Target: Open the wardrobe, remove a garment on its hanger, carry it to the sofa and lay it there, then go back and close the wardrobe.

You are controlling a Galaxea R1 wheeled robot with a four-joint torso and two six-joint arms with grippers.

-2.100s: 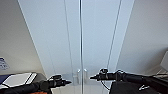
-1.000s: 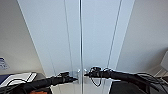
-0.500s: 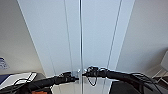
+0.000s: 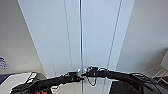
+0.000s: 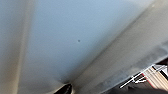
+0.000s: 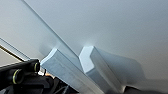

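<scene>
- White panelled wardrobe [image 4: 97, 37]: it stands directly before us, tall and near, both doors shut, with the centre seam running down the middle of the head view.
- Handles: two small white vertical handles [image 6: 96, 68] sit side by side at the seam; the right wrist view shows them close, standing proud of the door face.
- Left gripper [image 4: 78, 75]: it reaches in from the left to the seam at handle height. We cannot tell how far its fingers are parted, nor whether they have hold of anything.
- Right gripper [image 4: 87, 73]: it comes in from the right to meet the same spot, just beside the left one. Its finger state is likewise unclear to us.
- Left door panel [image 5: 75, 37]: we see it very near in the left wrist view, plain pale surface with one small dark speck.
- Garment: not seen; we judge it to be behind the shut doors.
- Sofa: we do not find it here.
- Surroundings: pale wall [image 4: 150, 37] to the right of the wardrobe, and some white furniture [image 4: 17, 78] low at the left.
- Step in hand: we judge this to be the first step, opening the wardrobe, with both arms set at the handles and the doors not yet parted.
- Next move, in our judgement: it calls for a firm hold on each handle, then an outward pull swung along each door's arc, with room left for the doors to clear the arms.
</scene>
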